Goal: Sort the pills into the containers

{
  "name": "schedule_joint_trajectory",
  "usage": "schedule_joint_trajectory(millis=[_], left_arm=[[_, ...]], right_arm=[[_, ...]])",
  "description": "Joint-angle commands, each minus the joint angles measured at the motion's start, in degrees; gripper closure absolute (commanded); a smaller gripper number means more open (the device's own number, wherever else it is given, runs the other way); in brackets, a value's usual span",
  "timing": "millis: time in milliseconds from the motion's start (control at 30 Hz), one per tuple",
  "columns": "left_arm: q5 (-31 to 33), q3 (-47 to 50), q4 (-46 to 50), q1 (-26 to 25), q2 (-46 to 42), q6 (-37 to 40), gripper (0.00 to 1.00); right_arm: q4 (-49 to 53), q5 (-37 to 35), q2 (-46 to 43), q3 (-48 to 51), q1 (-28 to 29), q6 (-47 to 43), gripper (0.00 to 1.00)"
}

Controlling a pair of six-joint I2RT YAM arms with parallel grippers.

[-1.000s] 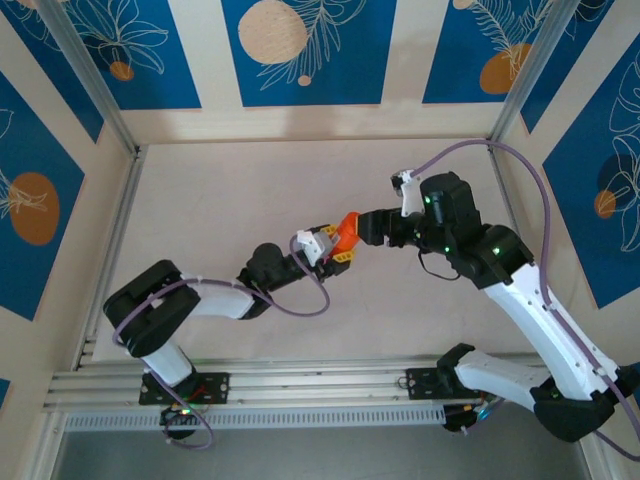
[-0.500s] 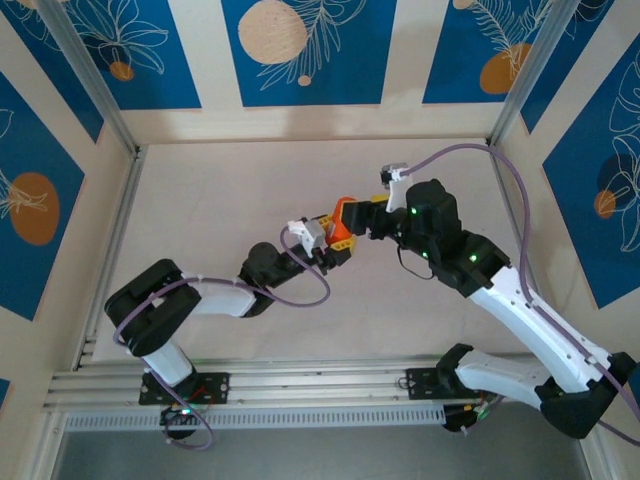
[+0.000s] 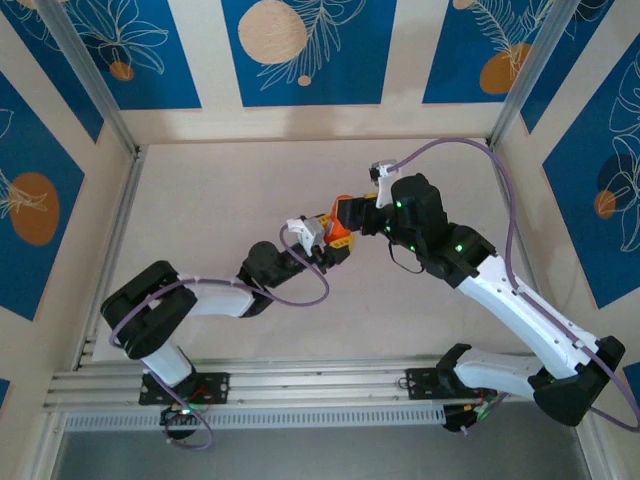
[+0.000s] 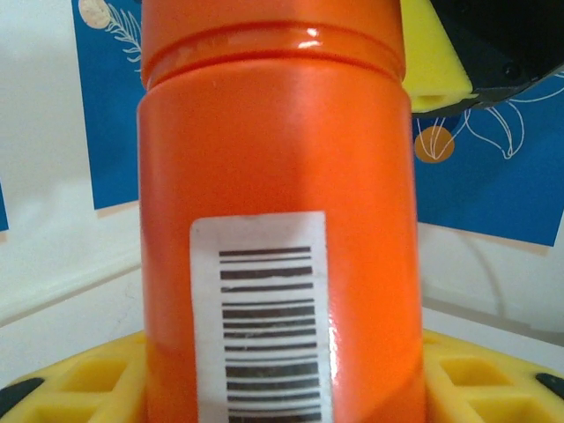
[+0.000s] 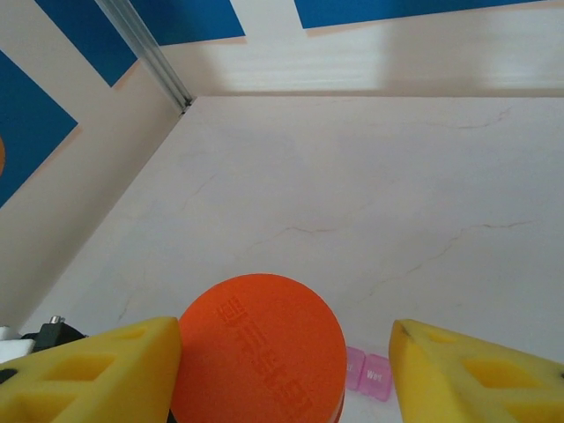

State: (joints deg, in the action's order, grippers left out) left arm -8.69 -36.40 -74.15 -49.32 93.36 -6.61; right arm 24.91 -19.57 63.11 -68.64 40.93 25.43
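Note:
An orange bottle [image 4: 273, 176] with a barcode label stands upright between the yellow pads [image 4: 79, 379] of my left gripper [image 4: 278, 392], which is shut on its lower body. From above, the bottle [image 3: 342, 236] sits mid-table in the left gripper [image 3: 328, 250]. My right gripper [image 3: 352, 212] hovers over it. The bottle's orange cap [image 5: 256, 352] lies between the right gripper's [image 5: 284, 352] open fingers; the left finger [image 5: 106, 370] touches the cap and the right finger [image 5: 476, 379] stands apart. Pink boxes of the containers [image 5: 368, 372] show on the table beneath. The pills are out of view.
The pale table [image 3: 220, 200] is walled by cream and blue panels, with aluminium posts [image 3: 90, 80] at the back corners. An aluminium rail [image 3: 300, 385] runs along the near edge, carrying both arm bases. A purple cable [image 3: 470, 150] loops above the right arm.
My right gripper has moved left over the bottle's cap and its fingers have drawn closer together. The left gripper keeps its hold and has barely shifted the bottle sideways.

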Motion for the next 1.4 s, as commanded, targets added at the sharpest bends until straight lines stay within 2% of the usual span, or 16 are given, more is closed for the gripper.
schedule_joint_trajectory(millis=[0, 133, 300, 400, 567, 900, 1233, 1367], left_arm=[[0.3, -1.4, -1.0, -0.5, -2.2, -0.4, 1.00], [0.4, -1.5, 0.1, -0.4, -2.8, 0.3, 1.00], [0.5, -1.7, 0.7, -0.5, -3.0, 0.5, 1.00], [0.3, -2.0, 0.8, -0.5, -2.9, 0.5, 1.00], [0.3, -2.0, 0.8, -0.5, -2.9, 0.5, 1.00], [0.0, -2.2, 1.0, -0.5, -3.2, 0.5, 1.00], [-1.1, -2.1, 1.7, -0.4, -3.5, 0.9, 1.00], [-4.6, -2.0, 1.9, -0.3, -4.0, 1.6, 1.00]], right_arm=[[0.7, -1.0, 0.3, -0.9, 0.2, -0.2, 0.37], [2.1, -0.3, 0.8, -1.4, 0.3, -0.4, 0.29], [3.1, -0.2, 1.1, -1.3, 0.3, -0.5, 0.26], [3.2, -0.1, 1.0, -1.2, 0.3, -0.3, 0.27], [3.0, 0.3, 0.5, -1.0, 0.2, -0.4, 0.34], [3.4, 2.7, 0.5, -0.2, 0.2, -1.0, 0.33], [3.3, 4.5, 0.1, 0.0, -0.6, -2.8, 0.55], [2.7, 11.0, -0.9, 0.5, -1.1, -8.9, 0.59]])
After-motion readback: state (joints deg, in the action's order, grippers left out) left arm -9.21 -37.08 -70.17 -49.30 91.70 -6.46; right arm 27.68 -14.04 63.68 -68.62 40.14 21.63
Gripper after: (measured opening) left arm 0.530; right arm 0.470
